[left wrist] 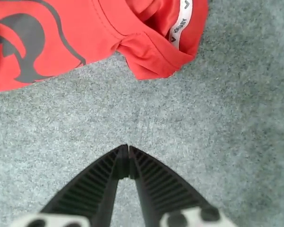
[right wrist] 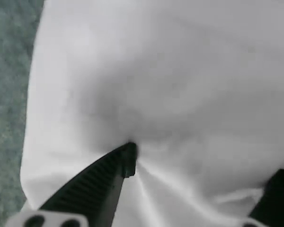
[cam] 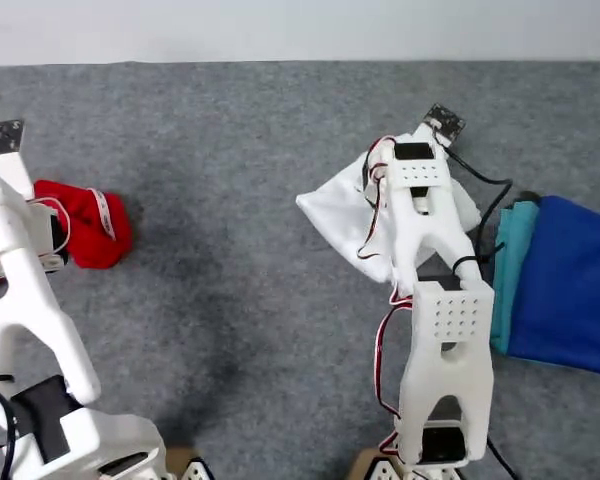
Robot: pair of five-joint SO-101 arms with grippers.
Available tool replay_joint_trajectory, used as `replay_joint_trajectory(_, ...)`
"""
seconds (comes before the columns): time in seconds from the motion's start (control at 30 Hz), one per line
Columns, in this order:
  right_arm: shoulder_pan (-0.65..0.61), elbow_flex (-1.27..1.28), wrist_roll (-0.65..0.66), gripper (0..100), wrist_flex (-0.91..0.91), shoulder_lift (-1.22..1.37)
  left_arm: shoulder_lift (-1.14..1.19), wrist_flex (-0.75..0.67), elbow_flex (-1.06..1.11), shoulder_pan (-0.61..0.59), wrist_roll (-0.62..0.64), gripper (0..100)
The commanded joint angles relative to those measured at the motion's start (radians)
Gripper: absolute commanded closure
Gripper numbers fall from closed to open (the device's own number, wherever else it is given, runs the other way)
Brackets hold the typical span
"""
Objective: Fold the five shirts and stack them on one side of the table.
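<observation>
White shirt (right wrist: pixel 170 85) under spread right tool (right wrist: pixel 203 168), left tool (left wrist: pixel 128 152) pressed together near red shirt (left wrist: pixel 85 38)

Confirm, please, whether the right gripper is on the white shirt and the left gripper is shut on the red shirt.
Not quite: in the left wrist view the left gripper is shut on nothing, short of the red shirt. The rest holds.

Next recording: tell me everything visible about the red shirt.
The red shirt lies crumpled and unfolded on the grey mat, at the left in the high view. It looks like soft jersey fabric, with a dark grey print, a stitched neckline and a white neck label facing up. The left gripper, shut, sits just short of it, not touching.
</observation>
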Motion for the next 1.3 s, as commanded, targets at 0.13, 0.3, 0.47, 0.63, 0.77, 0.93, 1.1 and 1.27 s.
replay_joint_trajectory(0.13, -0.013, -0.06, -0.018, 81.7, 0.008, 0.042, -0.003, -0.012, -0.027, -0.006, -0.012, 100)
replay_joint_trajectory(0.3, 0.01, -0.063, -0.017, 99.0, 0.101, 0.027, -0.005, -0.006, -0.028, -0.006, -0.046, 100)
replay_joint_trajectory(0.47, 0.007, -0.081, 0.126, 98.8, 0.234, -0.07, -0.012, -0.006, -0.031, -0.008, -0.052, 100)
replay_joint_trajectory(0.63, 0.018, -0.081, 0.267, 98.9, 0.364, -0.22, -0.012, 0.009, -0.033, -0.008, -0.051, 100)
replay_joint_trajectory(0.77, 0.033, -0.081, 0.391, 98.9, 0.487, -0.352, -0.012, 0.015, -0.033, -0.008, -0.051, 100)
replay_joint_trajectory(0.93, 0.091, -0.081, 0.565, 98.9, 0.604, -0.495, -0.012, 0.015, -0.033, -0.008, -0.048, 100)
replay_joint_trajectory(1.1, 0.199, -0.081, 0.729, 98.9, 0.661, -0.604, -0.012, 0.015, -0.033, -0.008, -0.048, 100)
replay_joint_trajectory(1.27, 0.314, -0.081, 0.838, 98.9, 0.664, -0.679, -0.012, 0.015, -0.033, -0.003, -0.048, 100)
